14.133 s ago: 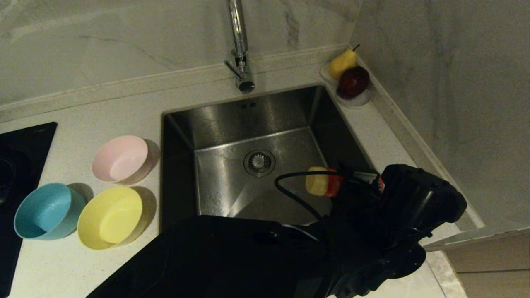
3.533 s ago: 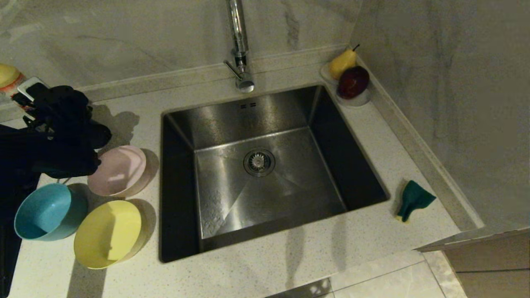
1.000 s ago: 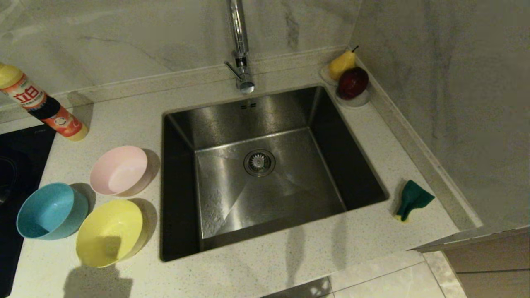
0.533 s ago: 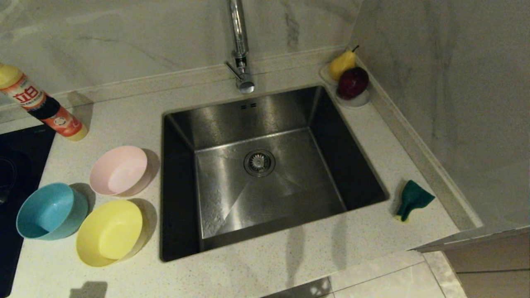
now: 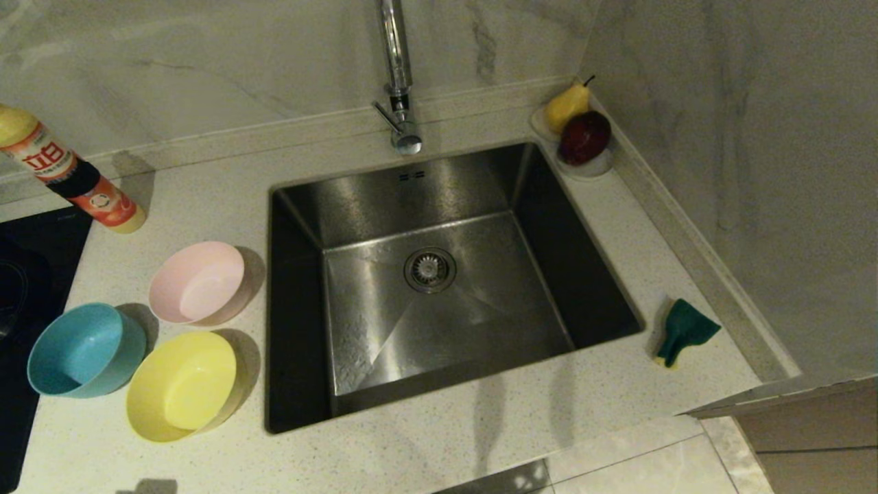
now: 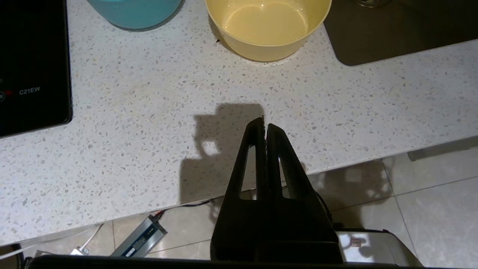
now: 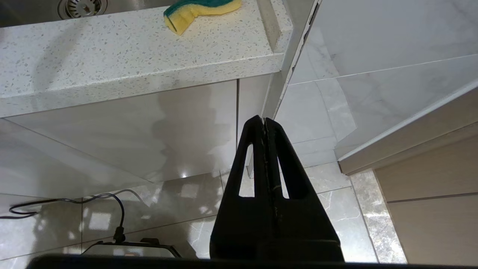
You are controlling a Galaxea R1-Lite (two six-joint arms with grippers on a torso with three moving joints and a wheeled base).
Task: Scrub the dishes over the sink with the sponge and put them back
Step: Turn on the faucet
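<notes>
Three bowls stand on the counter left of the sink [image 5: 439, 206]: a pale pink bowl [image 5: 197, 281], a light blue bowl [image 5: 82, 350] and a yellow bowl [image 5: 180, 385]. The sponge [image 5: 680, 333], green side up and curled, lies on the counter right of the sink, and the right wrist view shows its yellow foam [image 7: 194, 9]. Neither arm appears in the head view. My left gripper [image 6: 264, 125] is shut and empty, over the counter's front edge, near the yellow bowl [image 6: 267, 26]. My right gripper [image 7: 263, 119] is shut and empty, below the counter, over the floor.
A tap [image 5: 396, 75] rises behind the sink. A white fruit dish [image 5: 583, 165] with a pear and a dark red apple sits in the back right corner. A detergent bottle [image 5: 65, 178] stands at the back left. A black cooktop [image 5: 27, 274] lies at the far left.
The arm's shadow on the counter in front of the yellow bowl has slid toward the front edge and almost out of view. Bowls, sponge and bottle have not moved since the bottle was set down at the back left.
</notes>
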